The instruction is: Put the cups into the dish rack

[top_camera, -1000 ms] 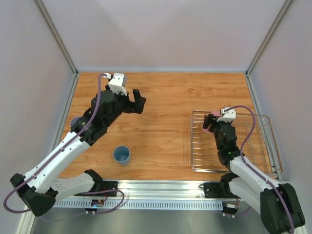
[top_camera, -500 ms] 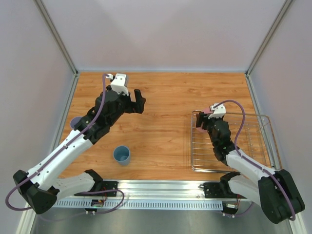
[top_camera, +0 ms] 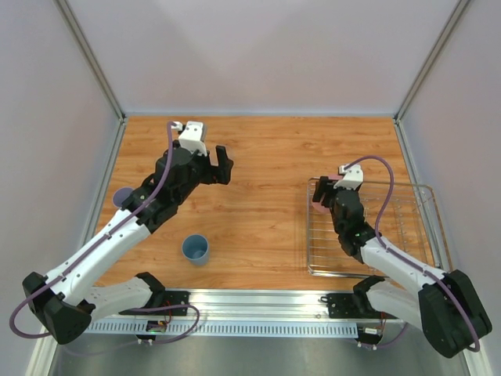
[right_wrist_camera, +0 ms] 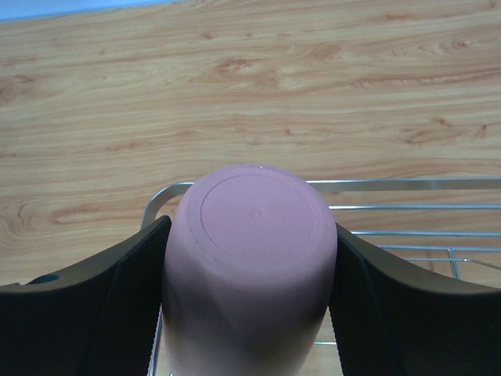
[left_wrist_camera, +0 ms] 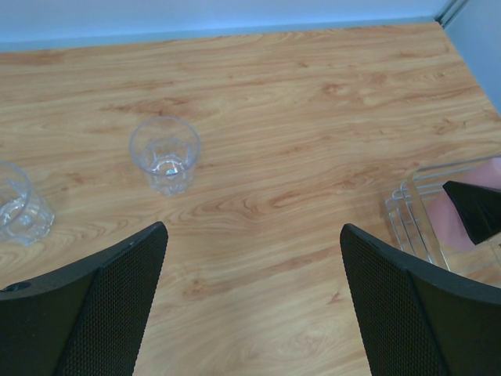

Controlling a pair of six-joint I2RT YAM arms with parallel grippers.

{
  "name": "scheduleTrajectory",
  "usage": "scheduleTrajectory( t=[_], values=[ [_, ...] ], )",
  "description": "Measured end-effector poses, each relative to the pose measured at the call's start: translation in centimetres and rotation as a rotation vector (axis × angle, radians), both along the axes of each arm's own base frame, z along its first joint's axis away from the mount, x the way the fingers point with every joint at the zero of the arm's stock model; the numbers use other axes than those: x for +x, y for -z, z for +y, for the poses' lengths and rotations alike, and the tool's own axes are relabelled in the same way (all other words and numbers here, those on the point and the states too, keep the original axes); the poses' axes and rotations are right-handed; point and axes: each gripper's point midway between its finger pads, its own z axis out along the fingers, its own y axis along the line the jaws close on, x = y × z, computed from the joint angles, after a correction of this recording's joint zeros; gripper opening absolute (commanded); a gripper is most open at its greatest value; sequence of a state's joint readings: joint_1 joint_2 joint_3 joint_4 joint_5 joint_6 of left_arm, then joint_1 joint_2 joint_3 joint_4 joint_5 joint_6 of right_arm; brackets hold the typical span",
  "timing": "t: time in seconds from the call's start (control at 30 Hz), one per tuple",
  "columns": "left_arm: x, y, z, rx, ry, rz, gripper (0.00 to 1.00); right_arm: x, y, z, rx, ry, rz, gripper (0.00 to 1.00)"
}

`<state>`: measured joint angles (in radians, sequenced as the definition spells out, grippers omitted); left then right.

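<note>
My right gripper (right_wrist_camera: 250,228) is shut on the pink cup (right_wrist_camera: 254,243), whose base faces the wrist camera, over the far-left corner of the dish rack (right_wrist_camera: 407,207). From above, the pink cup (top_camera: 318,201) sits in the right gripper (top_camera: 324,196) at the far-left corner of the silver wire dish rack (top_camera: 407,235). My left gripper (top_camera: 220,164) hangs open over bare table with nothing between its fingers. Two clear glass cups (left_wrist_camera: 165,153) (left_wrist_camera: 19,205) stand ahead of the left gripper (left_wrist_camera: 254,235). A blue cup (top_camera: 195,249) stands upright near the front. A lavender cup (top_camera: 121,197) peeks out beside the left arm.
The wooden table (top_camera: 266,157) is walled by grey panels at the back and both sides. An aluminium rail (top_camera: 258,301) with the arm bases runs along the near edge. The left arm stretches diagonally over the table's left part.
My right gripper has carried the pink cup leftward to the rack's far-left corner. The left gripper has drifted slightly and stays open.
</note>
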<state>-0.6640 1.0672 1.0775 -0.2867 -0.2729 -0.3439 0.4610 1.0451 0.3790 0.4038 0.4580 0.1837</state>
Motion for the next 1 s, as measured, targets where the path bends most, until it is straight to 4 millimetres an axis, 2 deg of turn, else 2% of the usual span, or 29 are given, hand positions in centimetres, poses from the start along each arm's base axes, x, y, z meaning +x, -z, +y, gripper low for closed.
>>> scheduleTrajectory(
  t=[0.33,0.57,0.6,0.63,0.8,0.83,0.87,1.0],
  values=[
    [-0.1,0.5,0.2,0.007,-0.002,0.007,1.0,-0.4,4.6,0.2,-0.085,0.076,0.113,0.04],
    [-0.3,0.3,0.5,0.006,-0.005,-0.004,1.0,0.1,4.7,-0.3,-0.098,0.139,0.086,0.13],
    [-0.3,0.2,0.6,0.007,-0.005,-0.006,1.0,0.2,4.6,-0.4,-0.098,0.145,0.084,0.17],
    [-0.4,0.2,0.6,0.007,-0.005,-0.007,1.0,0.2,4.5,-0.5,-0.097,0.152,0.079,0.28],
    [-0.3,0.2,0.6,0.01,-0.005,-0.008,1.0,0.2,4.4,-0.8,-0.099,0.169,0.074,0.42],
    [-0.3,0.2,0.6,0.01,-0.004,-0.009,1.0,0.2,4.5,-0.8,-0.101,0.169,0.078,0.82],
    [-0.3,0.2,0.6,0.011,-0.004,-0.009,1.0,0.1,4.6,-0.8,-0.101,0.17,0.081,1.0],
    [-0.3,0.1,0.7,0.015,-0.003,-0.013,1.0,-0.2,4.4,-1.1,-0.1,0.18,0.092,1.0]
  ],
)
